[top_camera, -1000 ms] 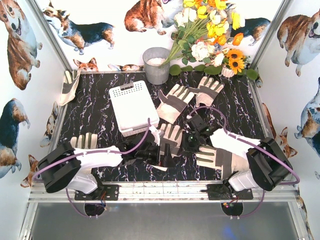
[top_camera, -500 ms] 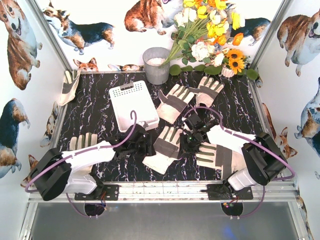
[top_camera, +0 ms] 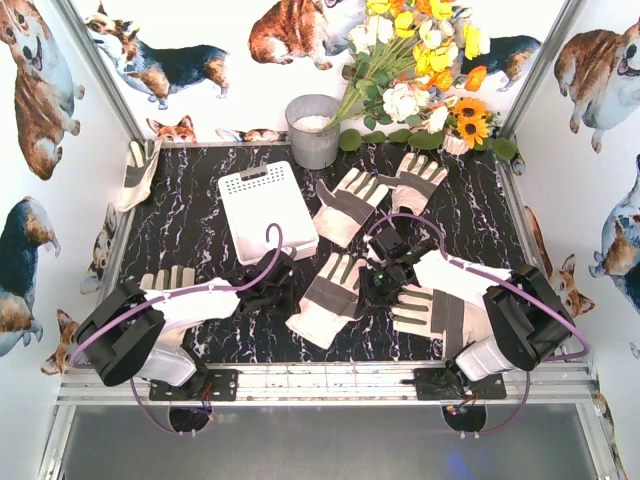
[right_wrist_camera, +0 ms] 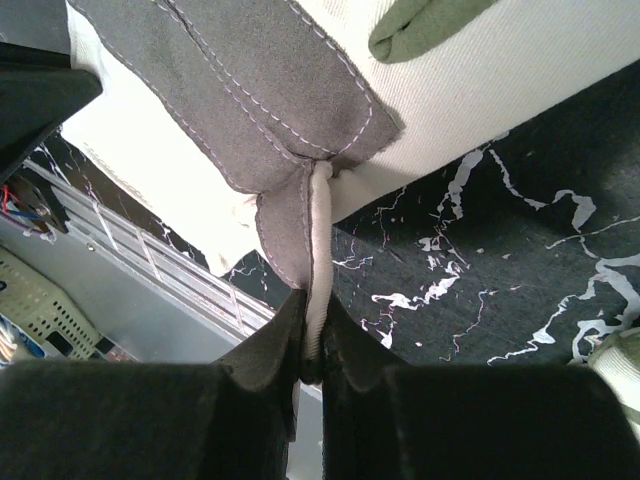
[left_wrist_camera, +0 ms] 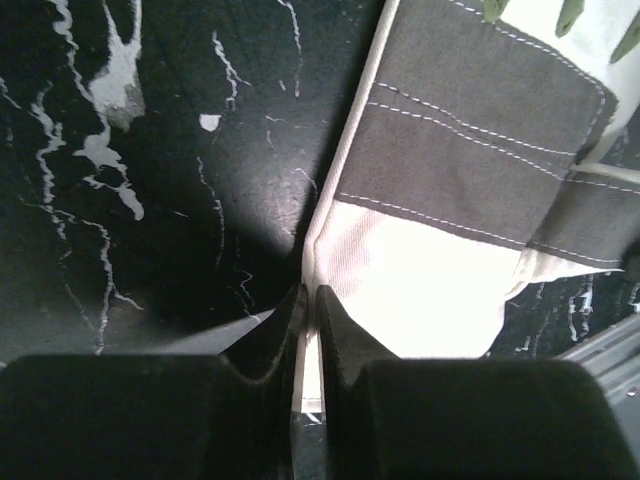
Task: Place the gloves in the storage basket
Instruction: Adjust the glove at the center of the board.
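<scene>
Just before the basket (top_camera: 262, 212), a glove (top_camera: 330, 297) pinched at one edge by the left gripper (top_camera: 285, 292), opposite edge clamped in the right gripper (top_camera: 376, 290)

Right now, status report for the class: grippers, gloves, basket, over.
Left gripper shut on centre glove's edge, right gripper shut on its opposite side. Storage basket holds no glove. Left arm's purple cable loops over its near edge.

White arms (top_camera: 190, 305), black fingers (left_wrist_camera: 345, 345) (purple cables (top_camera: 210, 290))
</scene>
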